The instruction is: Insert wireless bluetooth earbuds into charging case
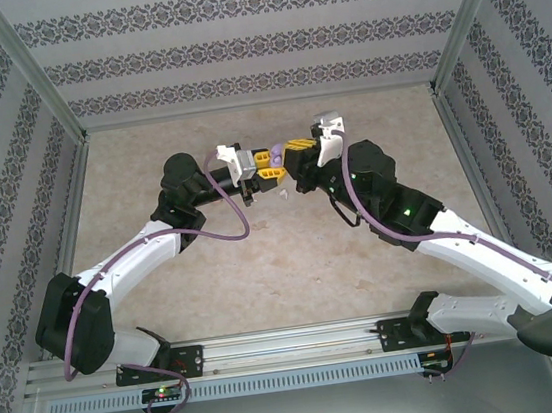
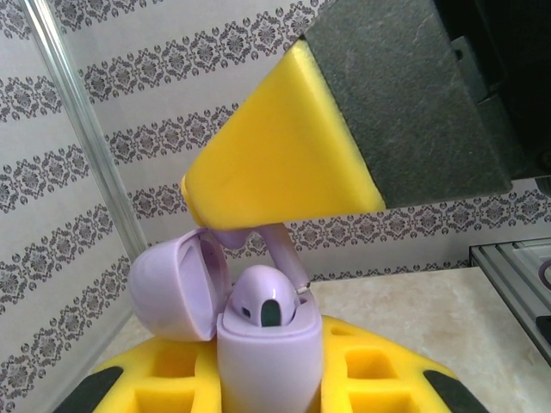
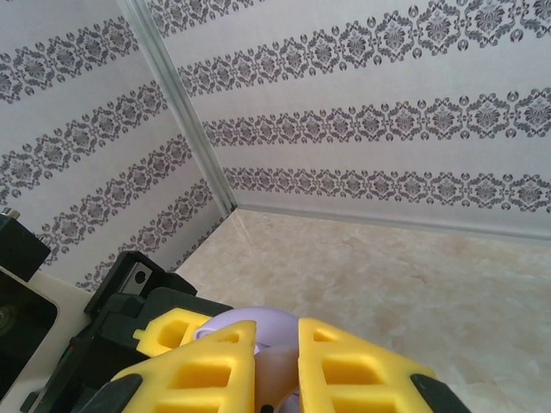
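Evidently the left fingers (image 2: 379, 379), nearly closed, clamp the purple case (image 2: 267, 361) upright above the bench (image 1: 264, 268), lid (image 2: 172, 288) open, so the right fingers (image 3: 207, 370), pinched on an earbud (image 2: 280, 249), can slot it beside the seated earbud (image 2: 265, 303).

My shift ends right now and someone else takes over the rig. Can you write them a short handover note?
Left tool: shut on the purple case, lid flipped open.
Right tool: appears shut on the second purple earbud, its stem pointing down at the case's opening.
Done: first purple earbud sits in the case.
Left: seat the second one, close the lid. A small white piece lies on the table, too small to identify.
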